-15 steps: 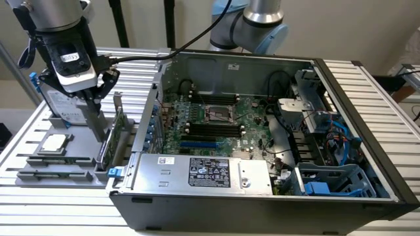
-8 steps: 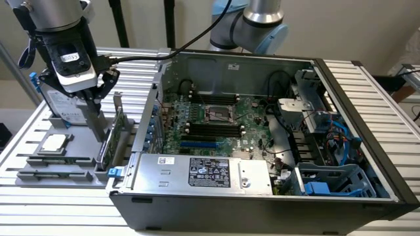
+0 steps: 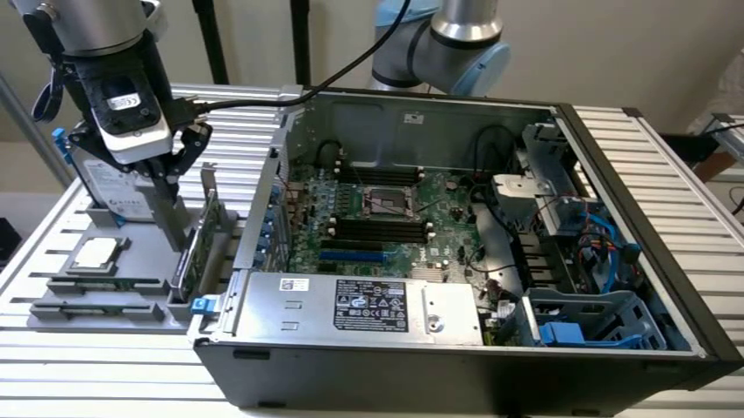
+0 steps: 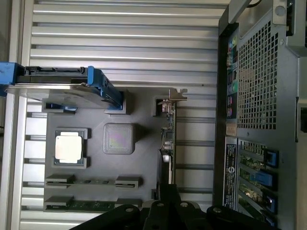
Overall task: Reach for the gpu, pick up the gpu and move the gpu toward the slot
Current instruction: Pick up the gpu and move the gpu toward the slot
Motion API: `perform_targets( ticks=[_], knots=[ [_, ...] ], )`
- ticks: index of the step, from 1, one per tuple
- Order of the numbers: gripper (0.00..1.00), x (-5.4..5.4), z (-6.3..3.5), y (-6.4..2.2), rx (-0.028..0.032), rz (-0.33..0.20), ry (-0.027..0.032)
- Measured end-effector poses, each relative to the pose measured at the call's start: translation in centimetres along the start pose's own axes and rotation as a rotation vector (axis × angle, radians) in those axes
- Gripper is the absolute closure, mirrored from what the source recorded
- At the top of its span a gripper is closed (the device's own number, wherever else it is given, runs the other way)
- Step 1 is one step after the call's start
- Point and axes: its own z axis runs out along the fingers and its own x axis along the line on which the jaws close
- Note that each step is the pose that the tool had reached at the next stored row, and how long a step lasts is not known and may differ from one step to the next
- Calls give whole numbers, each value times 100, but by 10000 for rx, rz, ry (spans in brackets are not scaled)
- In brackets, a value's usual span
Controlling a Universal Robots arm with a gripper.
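The gpu stands on edge in a grey holder, on the side nearest the computer case, its silver bracket at the end far from the gripper. The gripper's dark body sits over the card's near end. Also in the holder are a square grey block, a silver processor chip, memory sticks and, at the far end, a blue-framed hard drive. All rest on a slatted metal table.

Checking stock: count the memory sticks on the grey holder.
2. One memory stick sits beside the processor chip; the second memory stick lies parallel, outermost on the holder. None seem hidden.
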Motion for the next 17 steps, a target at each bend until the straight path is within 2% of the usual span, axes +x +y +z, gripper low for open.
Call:
perform_targets(
  ticks=[2,4,5,7,8,10,17],
  knots=[
    [88,0,0,0,0,0,0],
    [76,0,0,0,0,0,0],
    [76,0,0,0,0,0,0],
    [64,0,0,0,0,0,0],
    [64,0,0,0,0,0,0],
    [52,0,1,0,1,0,1],
    [52,12,121,-5,0,12,-1]
  ],
)
